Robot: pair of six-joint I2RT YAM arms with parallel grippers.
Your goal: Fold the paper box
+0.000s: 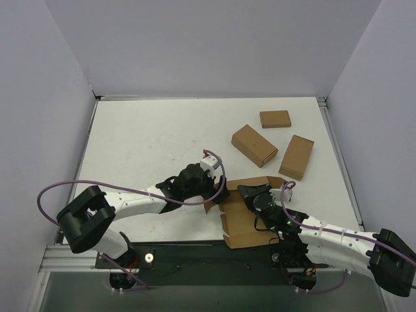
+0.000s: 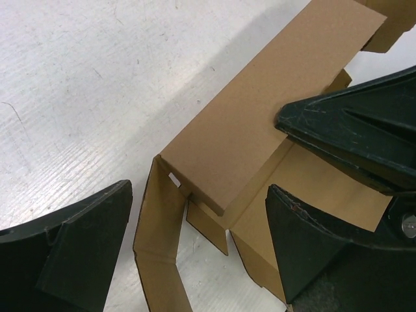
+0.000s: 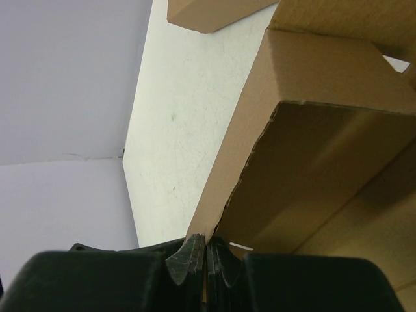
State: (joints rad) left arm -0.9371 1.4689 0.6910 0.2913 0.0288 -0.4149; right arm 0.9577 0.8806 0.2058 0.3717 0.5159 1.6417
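The paper box [image 1: 242, 229] is a half-folded brown cardboard blank lying near the table's front edge between both arms. My left gripper [image 1: 214, 192] is open at the box's left end. In the left wrist view its fingers [image 2: 78, 253] straddle a raised panel of the paper box [image 2: 253, 123] and loose side flaps, without pinching them. My right gripper [image 1: 247, 193] is shut on the thin edge of an upright wall of the paper box [image 3: 312, 71]. The pads [image 3: 192, 255] press together on the cardboard. That black gripper also shows in the left wrist view [image 2: 354, 130].
Three small ready-made brown boxes sit at the back right: one [image 1: 254, 145] nearest the middle, one [image 1: 275, 119] farthest back, one [image 1: 296, 156] to the right. The white table [image 1: 149, 143] stretches left and back, walled in by grey panels.
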